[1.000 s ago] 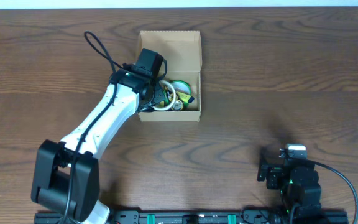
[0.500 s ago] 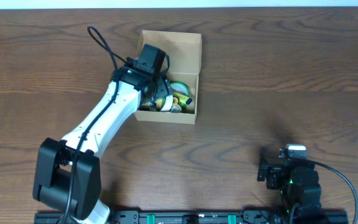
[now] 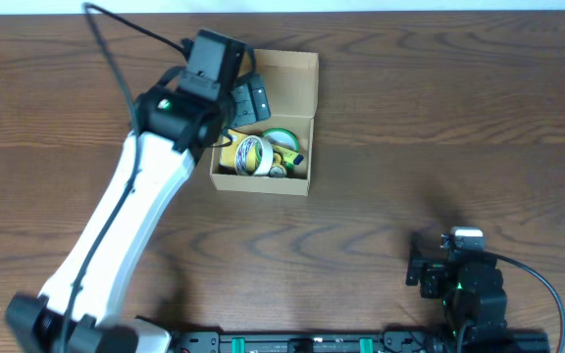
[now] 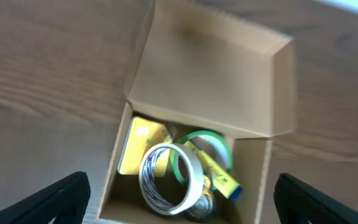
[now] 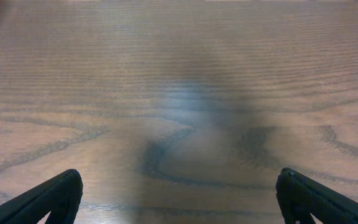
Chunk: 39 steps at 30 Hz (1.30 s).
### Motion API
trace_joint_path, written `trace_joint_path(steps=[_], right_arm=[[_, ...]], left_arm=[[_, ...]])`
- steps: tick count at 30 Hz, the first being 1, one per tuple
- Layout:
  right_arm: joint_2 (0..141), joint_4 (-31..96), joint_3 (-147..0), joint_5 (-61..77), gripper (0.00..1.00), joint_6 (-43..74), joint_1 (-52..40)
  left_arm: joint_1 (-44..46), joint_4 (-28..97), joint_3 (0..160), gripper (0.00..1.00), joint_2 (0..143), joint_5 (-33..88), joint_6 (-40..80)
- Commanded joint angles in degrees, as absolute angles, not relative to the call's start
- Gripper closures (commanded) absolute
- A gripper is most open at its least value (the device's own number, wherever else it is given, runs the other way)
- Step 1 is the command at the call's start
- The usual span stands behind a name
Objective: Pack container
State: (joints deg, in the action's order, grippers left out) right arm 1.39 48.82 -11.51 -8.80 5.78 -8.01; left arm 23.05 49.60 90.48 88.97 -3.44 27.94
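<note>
The container (image 3: 261, 183) is a tan cardboard box with its flap lid (image 3: 287, 86) folded open at the back. Inside lie a white tape roll (image 3: 253, 155), a green tape roll (image 3: 284, 136), a yellow pad (image 3: 230, 154) and a yellow tube. My left gripper (image 3: 249, 100) hovers open and empty over the box's back left, above the flap. In the left wrist view its black fingers (image 4: 61, 199) frame the container (image 4: 113, 171), with the white tape roll (image 4: 190, 167), green roll (image 4: 211, 136), yellow pad (image 4: 138, 146) and yellow tube (image 4: 219, 176) below. My right gripper (image 5: 179, 190) stands open over bare wood.
The right arm (image 3: 464, 284) rests near the table's front right edge, far from the box. A black cable (image 3: 116, 39) loops from the left arm toward the back left. Dark wooden table (image 3: 439, 127) surrounds the box on all sides.
My left gripper has opened, leaving the white tape roll in the box, and has lifted up and back toward the flap. The right arm has not moved.
</note>
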Motion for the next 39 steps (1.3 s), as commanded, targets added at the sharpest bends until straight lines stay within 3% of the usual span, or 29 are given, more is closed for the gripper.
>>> trace_joint_path(steps=[1, 13, 15, 17, 22, 25, 36, 39], right_arm=[[1.1, 49.0, -11.1, -9.0, 0.01, 5.1, -7.5], [1.1, 49.0, -11.1, -10.0, 0.01, 4.8, -7.6], [1.1, 42.5, -11.0, -13.5, 0.01, 4.9, -7.5], [1.1, 34.7, -12.3, -7.3, 0.01, 5.0, -7.5], [5.8, 34.0, -19.4, -6.0, 0.01, 1.7, -7.5], [13.6, 34.6, -25.3, -6.0, 0.01, -2.6, -7.5], [63.7, 35.3, -60.9, 1.0, 0.01, -3.9, -7.6], [72.0, 27.9, -62.9, 2.0, 0.01, -3.8, -7.6]], left_arm=[[23.1, 49.8, 92.1, 0.05, 84.3, -3.5, 25.7], [23.1, 51.0, 92.1, 0.04, 78.8, -3.6, 25.7], [23.1, 51.0, 92.1, 0.04, 78.8, -3.6, 25.7], [23.1, 51.0, 92.1, 0.05, 78.8, -3.8, 25.7], [21.2, 52.1, 92.1, 0.05, 78.8, -4.4, 25.8], [19.7, 52.9, 92.1, 0.04, 78.8, -4.4, 25.9], [11.1, 52.0, 92.1, 0.05, 79.7, -4.5, 25.9], [7.2, 49.7, 92.0, 0.04, 82.0, -4.5, 26.3]])
